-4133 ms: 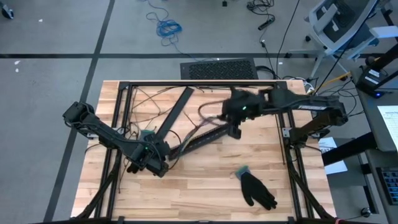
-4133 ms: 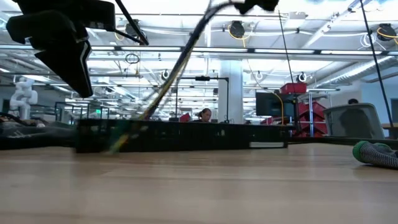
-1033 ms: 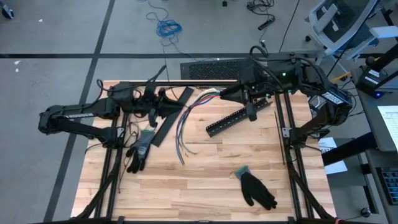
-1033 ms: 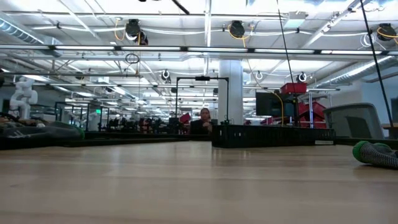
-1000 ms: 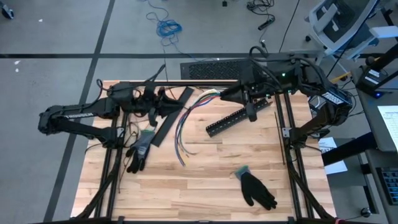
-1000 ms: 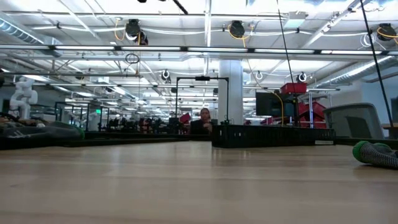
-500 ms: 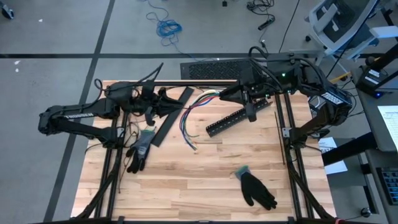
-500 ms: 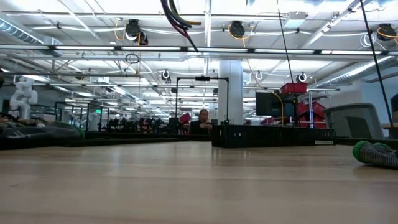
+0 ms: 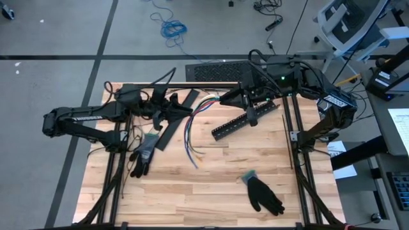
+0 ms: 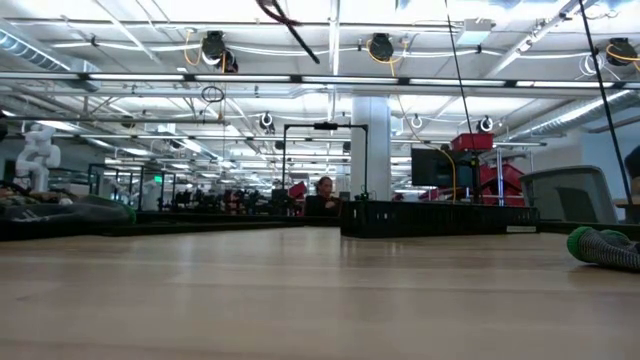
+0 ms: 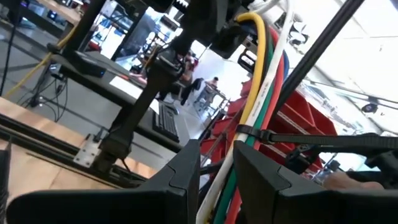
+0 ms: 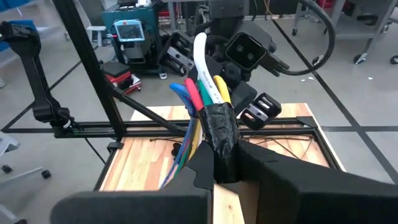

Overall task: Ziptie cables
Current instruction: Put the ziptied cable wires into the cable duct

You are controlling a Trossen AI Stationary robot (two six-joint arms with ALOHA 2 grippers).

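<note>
Wooden table [image 9: 211,185] carries 2 dark gloves. At the far left, the left gripper [image 9: 171,104] holds its narrowly parted fingers [image 11: 186,171] close to the cables, above a black slotted strip [image 9: 171,121]. The cables arc over the table to the right gripper [image 9: 225,97], clamped shut on their black-taped end [image 12: 221,134].

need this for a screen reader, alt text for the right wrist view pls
The right gripper is shut on the black-taped end of the cables, white, yellow, red and blue wires fanning out. Beyond them are the left gripper and the wooden table.
</note>
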